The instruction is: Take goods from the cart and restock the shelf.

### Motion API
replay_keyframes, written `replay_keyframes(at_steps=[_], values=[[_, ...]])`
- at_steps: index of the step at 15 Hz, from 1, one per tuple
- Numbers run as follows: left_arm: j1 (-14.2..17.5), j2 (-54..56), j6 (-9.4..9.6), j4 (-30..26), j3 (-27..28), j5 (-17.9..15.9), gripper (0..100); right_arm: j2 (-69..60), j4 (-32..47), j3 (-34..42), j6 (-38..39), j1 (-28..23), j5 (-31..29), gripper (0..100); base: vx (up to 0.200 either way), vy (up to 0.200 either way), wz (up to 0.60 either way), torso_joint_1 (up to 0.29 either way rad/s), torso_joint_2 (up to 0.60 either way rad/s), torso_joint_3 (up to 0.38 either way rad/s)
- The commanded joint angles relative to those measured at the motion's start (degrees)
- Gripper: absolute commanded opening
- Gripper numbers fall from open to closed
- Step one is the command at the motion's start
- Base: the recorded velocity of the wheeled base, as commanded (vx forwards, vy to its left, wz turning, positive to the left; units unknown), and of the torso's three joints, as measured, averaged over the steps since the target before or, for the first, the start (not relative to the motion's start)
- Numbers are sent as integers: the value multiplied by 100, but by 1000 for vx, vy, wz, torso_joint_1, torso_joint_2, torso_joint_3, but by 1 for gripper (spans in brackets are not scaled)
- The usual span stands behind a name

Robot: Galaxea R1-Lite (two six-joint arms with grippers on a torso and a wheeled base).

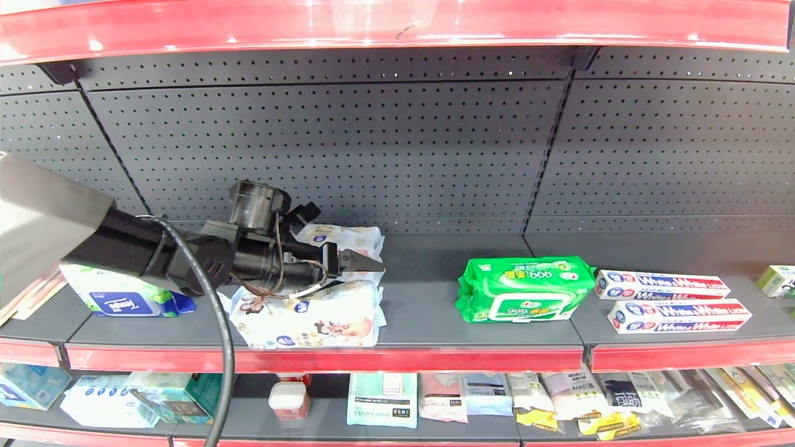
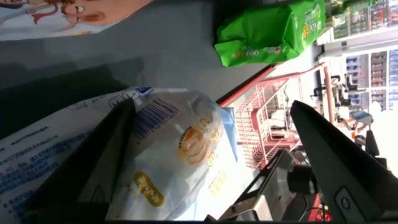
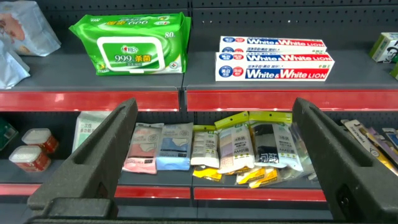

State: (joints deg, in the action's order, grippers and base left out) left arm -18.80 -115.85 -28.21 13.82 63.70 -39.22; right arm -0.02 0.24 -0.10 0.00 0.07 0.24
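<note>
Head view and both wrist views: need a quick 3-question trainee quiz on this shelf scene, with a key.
1. True or false: the left gripper is open above the white wipes packs.
2. How many toothpaste boxes lie beside the green wipes pack? A) one B) two C) four
3. Fill in: the right gripper is ____ and holds nothing.

Key: 1 true; 2 B; 3 open.
</note>
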Motion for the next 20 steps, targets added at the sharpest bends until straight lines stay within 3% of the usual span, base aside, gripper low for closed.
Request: replay_keyframes(at_steps=[1,9,13,16,19,20], values=[[-1,18,0,-3,-6,2,100,2,2,10,0,1,2,100,0,0,0,0,0,0],[60,203,8,-3,-6,-7,100,2,2,1,0,1,2,100,0,0,0,0,0,0],[166,502,334,-3,-103,28,100,2,2,1,0,1,2,100,0,0,0,0,0,0],[201,871,905,-38,-542,63,100,2,2,1,0,1,2,100,0,0,0,0,0,0],[394,1302,1837,-583,-683,406,100,2,2,1,0,1,2,100,0,0,0,0,0,0],[535,1504,2294,-723,-692,564,100,2,2,1,0,1,2,100,0,0,0,0,0,0]])
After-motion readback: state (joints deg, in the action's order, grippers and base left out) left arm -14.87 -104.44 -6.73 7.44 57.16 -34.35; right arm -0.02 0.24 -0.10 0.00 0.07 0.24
